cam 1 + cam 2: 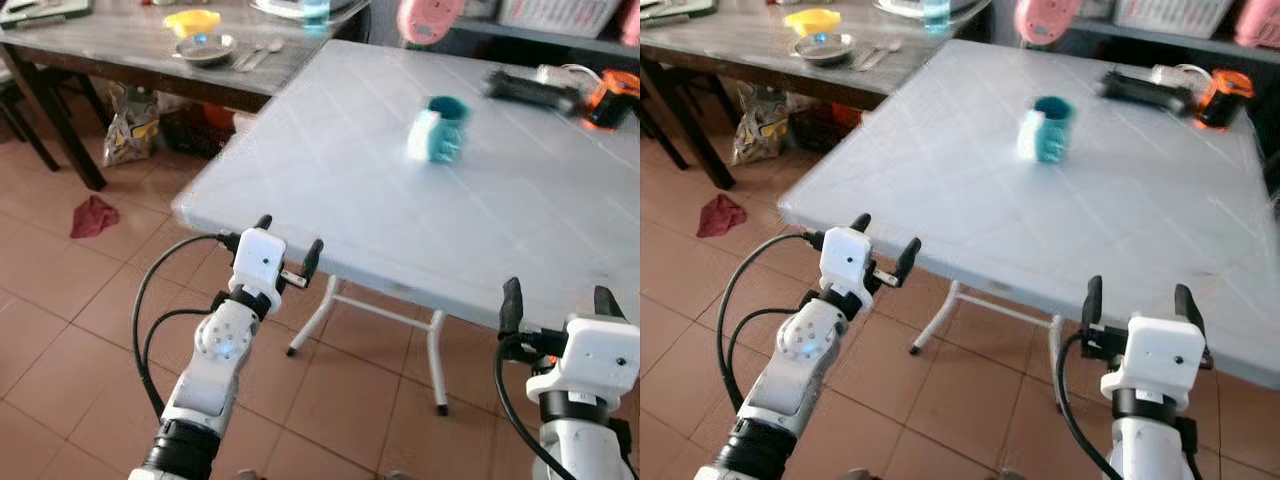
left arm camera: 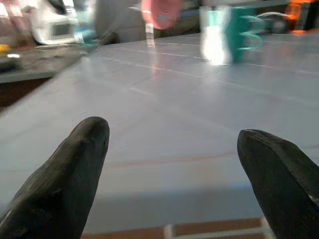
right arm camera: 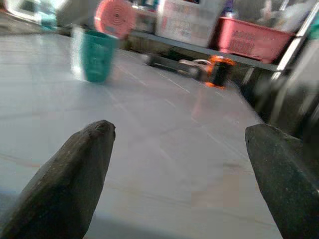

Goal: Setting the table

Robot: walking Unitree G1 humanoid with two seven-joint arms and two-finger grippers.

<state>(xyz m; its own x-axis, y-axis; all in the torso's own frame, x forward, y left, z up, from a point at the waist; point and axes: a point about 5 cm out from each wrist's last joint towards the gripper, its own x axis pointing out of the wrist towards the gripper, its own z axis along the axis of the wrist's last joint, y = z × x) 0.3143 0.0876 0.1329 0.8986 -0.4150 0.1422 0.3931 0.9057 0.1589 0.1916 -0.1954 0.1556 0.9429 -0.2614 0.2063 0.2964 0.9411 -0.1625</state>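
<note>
— Which containers are being seen, and what is being held in them?

— A teal cup (image 1: 442, 128) is being shown standing upright on the white table (image 1: 330, 190), well away from the near edge, with something white just beside it or touching it; the blur is hiding what it is. The inside of the cup is not being shown clearly. On the dark wooden table (image 1: 110, 45) behind, at the left, a metal bowl (image 1: 205, 47) is being seen with a yellow bowl (image 1: 192, 21) just behind it and cutlery (image 1: 256, 54) just beside it. Their contents cannot be told. A red basket (image 3: 255, 38) is being kept on a shelf in the back.

— What else is being found around?

— A black device (image 1: 530, 90) and an orange and black thing (image 1: 612, 98) are lying at the far right side of the white table. A pink round thing (image 1: 428, 18) is being seen behind the table. On the tiled floor, a red cloth (image 1: 93, 216) is lying, and a bag (image 1: 130, 125) is being kept under the dark table.

— How are the arms being posed?

— The left gripper (image 1: 288, 246) is being held at the near edge of the white table, its fingers spread apart and empty. The right gripper (image 1: 556, 301) is being held at the same edge further right, fingers also parted, nothing between them. Both are well apart from the cup.
</note>
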